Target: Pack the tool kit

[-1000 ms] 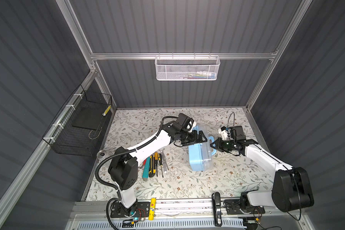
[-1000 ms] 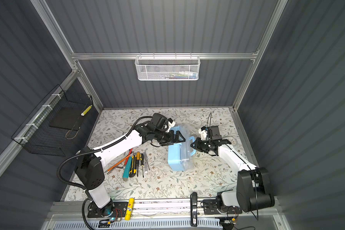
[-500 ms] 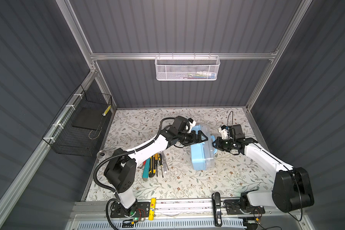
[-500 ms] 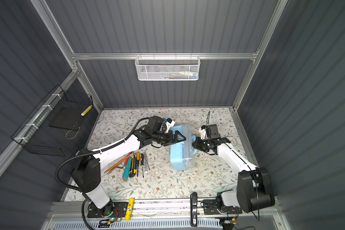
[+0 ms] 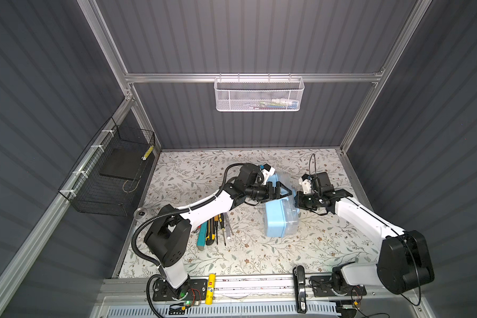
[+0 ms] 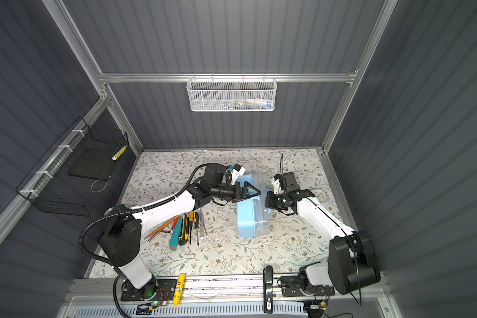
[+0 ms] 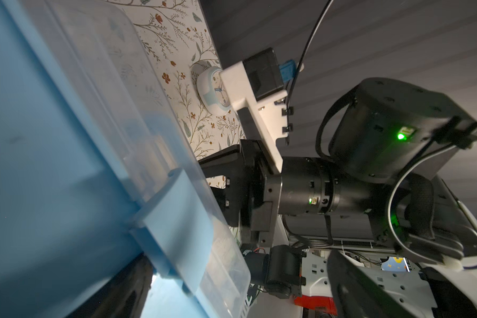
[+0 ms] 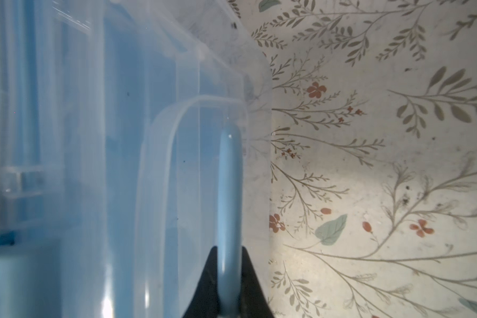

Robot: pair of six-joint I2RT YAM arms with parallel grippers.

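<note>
Tool kit box (image 5: 280,220) at centre of both top views, apparently tipped onto its side, long axis running up-and-down the frame. Right gripper (image 8: 227,264) clamped on the light-blue handle (image 8: 229,179), at the box's right flank. Left gripper (image 5: 285,191) spread wide and empty, reaching over the box's upper end from the left; contact hard to judge. Loose tools (image 5: 215,228) lying lower left of the box, nearer the left arm, not yet packed.
</note>
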